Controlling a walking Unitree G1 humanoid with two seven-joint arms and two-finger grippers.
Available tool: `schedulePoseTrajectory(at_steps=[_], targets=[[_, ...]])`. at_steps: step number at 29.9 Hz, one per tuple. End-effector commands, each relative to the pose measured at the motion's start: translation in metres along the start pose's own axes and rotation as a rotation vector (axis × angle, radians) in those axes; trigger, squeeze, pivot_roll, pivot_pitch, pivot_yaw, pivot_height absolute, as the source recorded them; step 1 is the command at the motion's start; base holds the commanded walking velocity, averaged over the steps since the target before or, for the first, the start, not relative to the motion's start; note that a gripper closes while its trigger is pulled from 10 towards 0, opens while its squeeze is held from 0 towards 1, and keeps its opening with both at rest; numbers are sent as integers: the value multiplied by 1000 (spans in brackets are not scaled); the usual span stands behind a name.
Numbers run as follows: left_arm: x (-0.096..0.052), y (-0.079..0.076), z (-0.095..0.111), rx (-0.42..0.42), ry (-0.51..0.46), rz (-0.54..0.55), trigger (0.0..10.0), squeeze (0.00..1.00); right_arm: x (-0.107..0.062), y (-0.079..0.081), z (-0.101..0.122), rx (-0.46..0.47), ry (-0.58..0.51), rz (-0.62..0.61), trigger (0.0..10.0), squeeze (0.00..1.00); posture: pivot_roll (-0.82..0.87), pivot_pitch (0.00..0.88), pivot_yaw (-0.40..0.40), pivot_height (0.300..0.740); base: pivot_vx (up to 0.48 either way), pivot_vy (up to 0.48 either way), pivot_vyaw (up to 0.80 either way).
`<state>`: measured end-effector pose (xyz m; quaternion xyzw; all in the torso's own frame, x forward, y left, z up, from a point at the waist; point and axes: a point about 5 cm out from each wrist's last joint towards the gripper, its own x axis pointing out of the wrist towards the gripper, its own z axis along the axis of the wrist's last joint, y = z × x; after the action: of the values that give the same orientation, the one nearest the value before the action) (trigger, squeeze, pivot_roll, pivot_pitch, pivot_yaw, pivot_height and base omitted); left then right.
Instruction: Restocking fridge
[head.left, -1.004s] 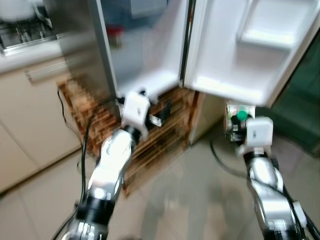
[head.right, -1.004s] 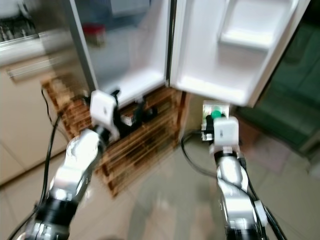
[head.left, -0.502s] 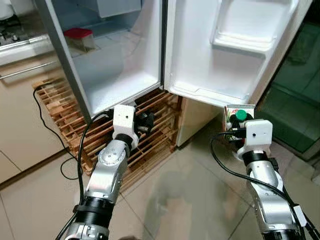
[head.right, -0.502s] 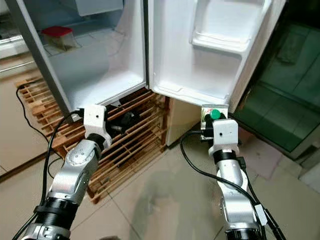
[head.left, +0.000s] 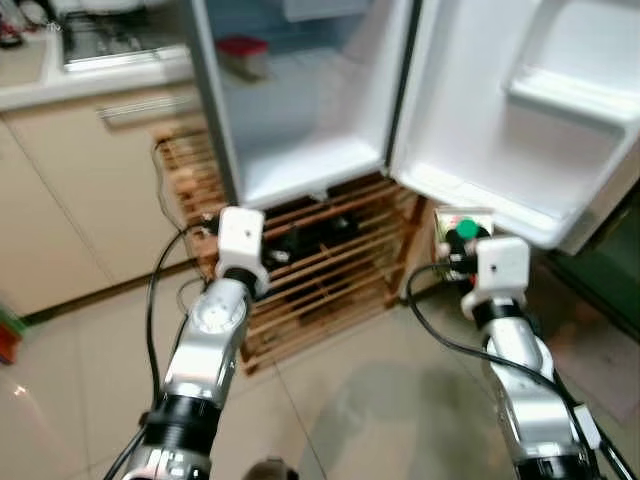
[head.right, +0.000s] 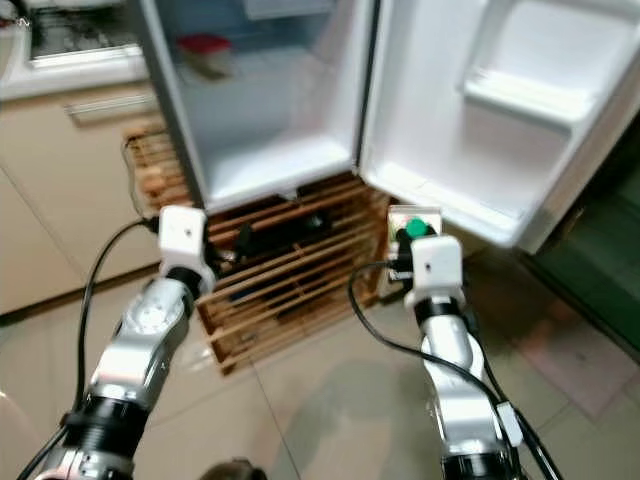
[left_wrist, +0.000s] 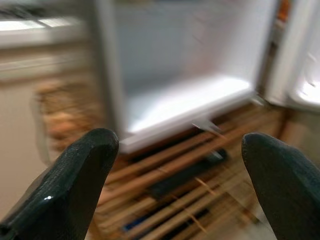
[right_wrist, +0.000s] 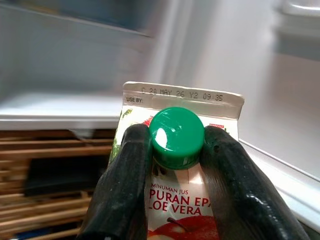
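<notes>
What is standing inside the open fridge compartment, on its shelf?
One small container with a red lid stands on the shelf of the open white fridge, toward the back. Its contents cannot be made out, and the compartment's upper part is out of frame.

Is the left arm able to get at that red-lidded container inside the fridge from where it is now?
Probably not yet. The left gripper is open and free, but it hangs low by the wooden pallet, while the red-lidded container sits well back on the shelf above. The open doorway leaves the way free.
</notes>
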<state>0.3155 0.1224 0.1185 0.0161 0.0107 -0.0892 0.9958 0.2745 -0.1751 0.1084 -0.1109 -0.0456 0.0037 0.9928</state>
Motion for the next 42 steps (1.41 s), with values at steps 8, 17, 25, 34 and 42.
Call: schedulePoseTrajectory(at_steps=[8, 17, 25, 34, 42], targets=[[0, -6, 4, 31, -24, 7, 10000, 0, 4, -1, 0, -9, 9, 4, 0, 0, 16, 0, -2, 724, 403, -228, 608], [0, -5, 2, 40, -17, 27, 10000, 0, 2, 1, -1, -10, 10, 11, 0, 0, 15, 0, -1, 724, 434, 0, 592], [-1, -4, 0, 35, -7, 48, 10000, 0, 0, 5, -5, 23, 28, 21, 0, 0, 18, 6, 3, 724, 241, -68, 290], [-2, -8, 3, 48, -27, 19, 10000, 0, 0, 7, -2, 21, 17, 34, 0, 0, 16, 14, 3, 724, 0, -50, 0], [-1, -9, 4, 46, -28, 11, 10000, 0, -1, 4, -2, 15, 16, 28, 0, 0, 14, 16, 3, 724, 169, -409, 0]])
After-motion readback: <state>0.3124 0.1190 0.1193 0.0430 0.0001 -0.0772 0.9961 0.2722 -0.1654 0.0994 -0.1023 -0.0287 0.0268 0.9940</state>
